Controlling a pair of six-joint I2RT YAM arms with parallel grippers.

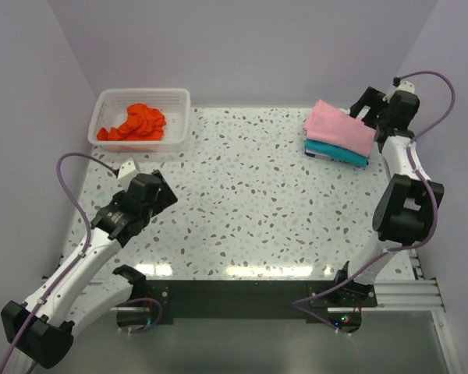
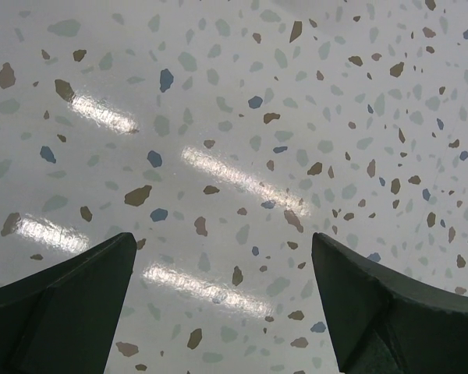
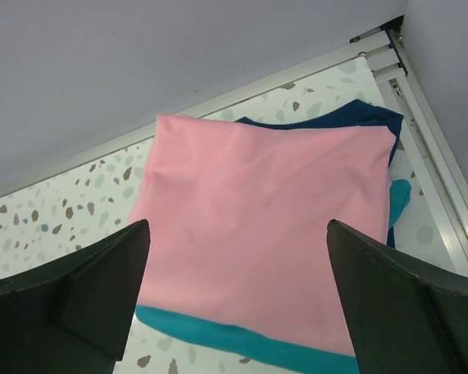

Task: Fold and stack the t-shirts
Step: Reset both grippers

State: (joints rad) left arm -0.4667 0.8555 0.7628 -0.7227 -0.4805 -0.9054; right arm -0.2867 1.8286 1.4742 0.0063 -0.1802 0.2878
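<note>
A folded light pink t-shirt point(image 1: 339, 127) lies on top of a folded teal blue one point(image 1: 337, 153) at the table's far right. In the right wrist view the pink shirt point(image 3: 265, 226) covers most of the stack, with a teal edge point(image 3: 242, 343) below it and dark blue cloth point(image 3: 351, 121) at its far side. My right gripper point(image 1: 365, 107) point(image 3: 238, 224) is moving open well above the pink shirt, holding nothing. An orange-red t-shirt point(image 1: 132, 123) lies crumpled in the white basket point(image 1: 144, 93). My left gripper point(image 1: 160, 187) point(image 2: 222, 235) is open over bare table.
The speckled tabletop point(image 1: 249, 202) runs between the basket at the far left and the stack at the far right. Lilac walls close in the back and sides. A metal rail point(image 3: 421, 117) edges the table beside the stack.
</note>
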